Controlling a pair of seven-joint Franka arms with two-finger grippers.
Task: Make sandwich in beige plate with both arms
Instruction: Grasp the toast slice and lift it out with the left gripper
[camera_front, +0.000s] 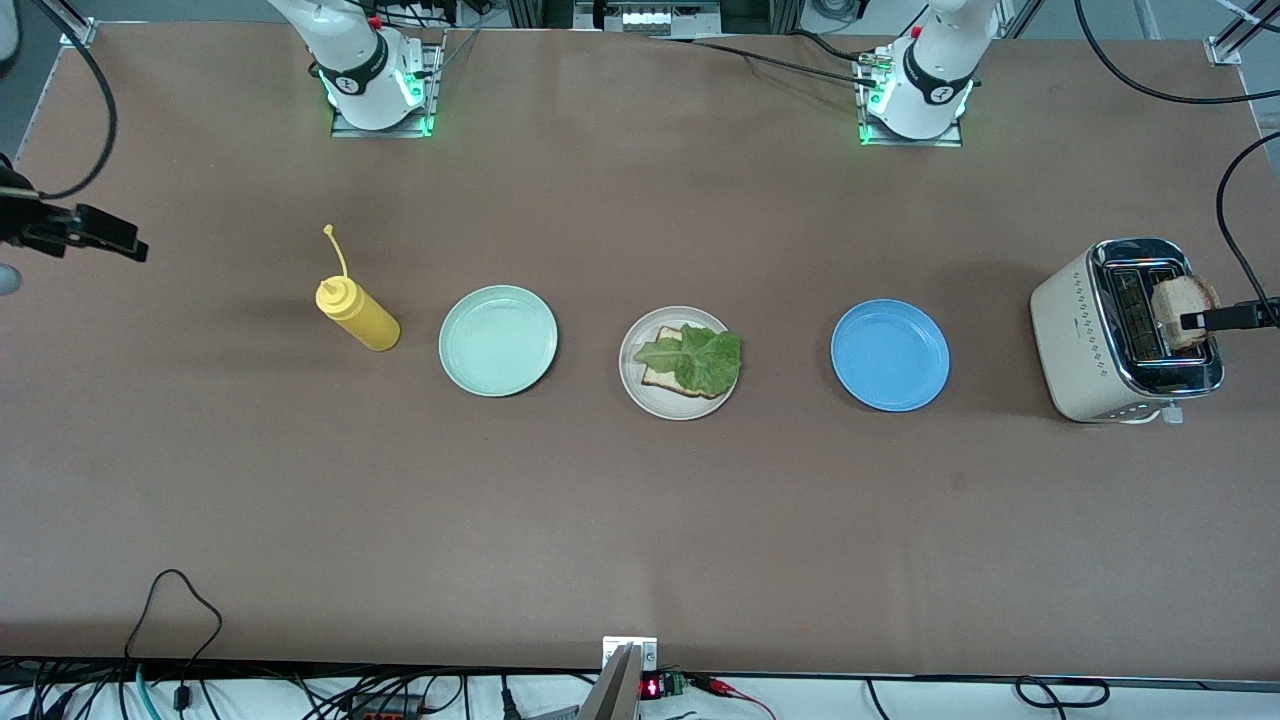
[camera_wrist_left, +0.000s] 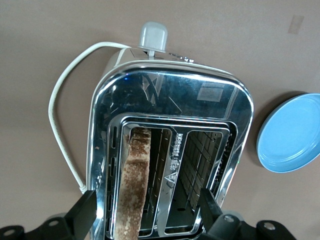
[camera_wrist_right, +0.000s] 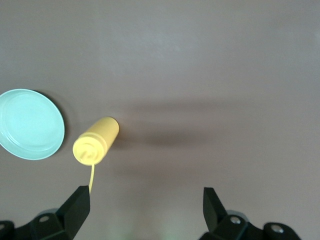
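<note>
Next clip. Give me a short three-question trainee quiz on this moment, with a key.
1. True or false: the beige plate already holds a bread slice with a lettuce leaf on it.
2. Which thing is the left gripper over? A) the mint-green plate B) the toaster C) the blue plate
3. Fill in: the right gripper waits open near the yellow ______ bottle.

Key:
1. True; no top slice is on the lettuce yet.
2. B; its open fingers straddle the toast slice standing in one slot.
3. Squeeze.
</note>
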